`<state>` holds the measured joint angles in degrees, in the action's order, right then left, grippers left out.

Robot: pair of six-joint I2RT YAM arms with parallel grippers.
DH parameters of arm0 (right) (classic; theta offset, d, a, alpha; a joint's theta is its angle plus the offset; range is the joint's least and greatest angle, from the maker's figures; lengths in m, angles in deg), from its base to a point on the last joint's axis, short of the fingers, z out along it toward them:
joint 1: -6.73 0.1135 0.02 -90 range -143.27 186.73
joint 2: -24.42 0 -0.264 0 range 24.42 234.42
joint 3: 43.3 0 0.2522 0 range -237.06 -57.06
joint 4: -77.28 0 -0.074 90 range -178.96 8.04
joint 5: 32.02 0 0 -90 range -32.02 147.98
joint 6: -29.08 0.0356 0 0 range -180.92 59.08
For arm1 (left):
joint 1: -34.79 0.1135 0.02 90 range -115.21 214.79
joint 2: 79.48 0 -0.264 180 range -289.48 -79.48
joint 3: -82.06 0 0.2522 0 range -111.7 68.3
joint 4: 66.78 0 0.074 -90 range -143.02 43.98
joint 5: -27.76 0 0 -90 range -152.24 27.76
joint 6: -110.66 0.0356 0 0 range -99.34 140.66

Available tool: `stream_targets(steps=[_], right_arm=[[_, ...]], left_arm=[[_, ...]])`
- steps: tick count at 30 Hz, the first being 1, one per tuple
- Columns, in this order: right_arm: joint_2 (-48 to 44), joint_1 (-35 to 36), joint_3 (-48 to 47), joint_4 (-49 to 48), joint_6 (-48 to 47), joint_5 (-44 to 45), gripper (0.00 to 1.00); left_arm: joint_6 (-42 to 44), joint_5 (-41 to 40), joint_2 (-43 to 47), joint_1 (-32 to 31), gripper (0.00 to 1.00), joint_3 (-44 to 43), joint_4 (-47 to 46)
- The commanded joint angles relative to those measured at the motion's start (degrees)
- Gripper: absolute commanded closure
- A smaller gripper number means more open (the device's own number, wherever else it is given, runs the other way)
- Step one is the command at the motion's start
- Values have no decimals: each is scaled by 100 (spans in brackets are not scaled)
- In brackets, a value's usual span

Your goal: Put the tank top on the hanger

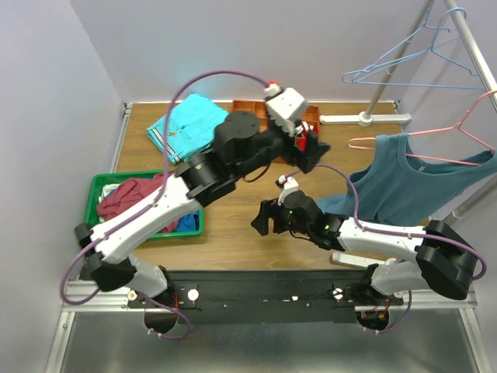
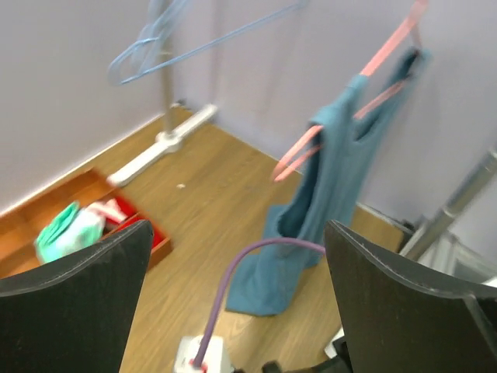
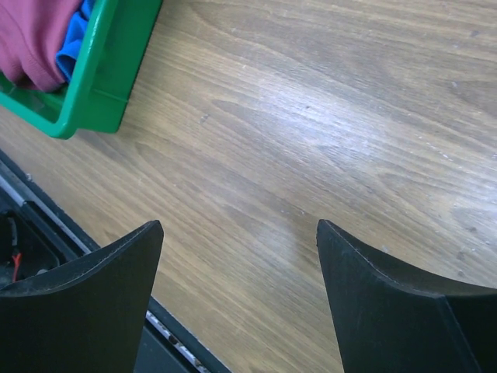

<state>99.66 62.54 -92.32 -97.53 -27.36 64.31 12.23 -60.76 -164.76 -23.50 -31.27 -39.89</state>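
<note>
At three o'clock from the table's (image 1: 256, 249) centre, the tank top (image 1: 404, 186) hangs on the pink hanger (image 1: 435, 158). Its straps are up at the wire and its lower edge droops to the wood. From my left wrist I see the same cloth (image 2: 322, 186) draped down from the pink wire (image 2: 388, 43), its hem touching the tabletop. The hanger's hook reaches up toward the slanted rack pole (image 1: 474, 47) at two o'clock; whether it sits on the pole I cannot tell.

My left gripper (image 1: 311, 149) is raised above the far middle of the table, at about twelve o'clock, just beside the orange tray (image 1: 248, 107). Its fingers (image 2: 78, 303) are spread wide with nothing between them, well apart from the top.

My right gripper (image 1: 264, 217) is over the table's centre, jaws likewise parted and holding nothing. Its fingers (image 3: 78, 311) frame bare wood.

A green bin (image 1: 105, 183) at nine o'clock holds a maroon shirt (image 1: 132, 198). A turquoise shirt (image 1: 186, 124) lies at eleven o'clock, and a light blue hanger (image 1: 411, 58) hangs at one o'clock.
</note>
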Motion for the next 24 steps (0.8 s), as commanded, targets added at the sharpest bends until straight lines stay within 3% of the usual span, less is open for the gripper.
stream_targets(steps=[1,6,11,18,24], right_arm=[[-115,44,-218,251,-148,421,11],[-133,35,-235,295,-236,781,8],[-133,35,-182,234,-245,1081,6],[-361,35,256,-82,-105,1660,4],[-449,44,398,-206,-34,1986,4]], left_arm=[[-1230,-2175,1248,185,1,1377,119],[-2101,-2705,2312,493,1,2702,1006],[-2892,-2881,2963,634,1,3803,1271],[-3464,-2855,3061,651,1,4919,1395],[-3605,-2802,3034,643,1,5386,1114]])
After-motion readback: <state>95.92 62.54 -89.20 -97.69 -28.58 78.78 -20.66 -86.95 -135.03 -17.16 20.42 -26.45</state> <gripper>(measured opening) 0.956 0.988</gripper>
